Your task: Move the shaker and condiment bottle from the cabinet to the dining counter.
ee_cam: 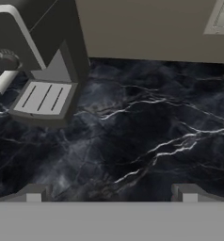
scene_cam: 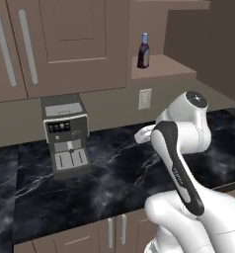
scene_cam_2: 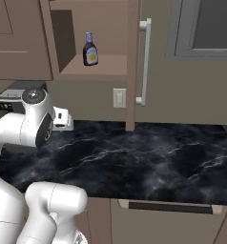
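Now my pincer (ee_cam: 111, 190) is wide and holds nothing, low over the black worktop (ee_cam: 147, 136). The sauce bottle (scene_cam_2: 90, 49) stands on the open cabinet (scene_cam_2: 98, 66) shelf above. Next I must reach up for it.

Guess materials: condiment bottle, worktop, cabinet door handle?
Condiment bottle: looks like clear glass or plastic, since dark red-brown sauce shows through; pale label, blue-grey cap, likely plastic.
Worktop: looks like polished black marble, going by the white veins and soft sheen.
Handle on the open cabinet door: pale silver bar, probably brushed metal; the render leaves it open.
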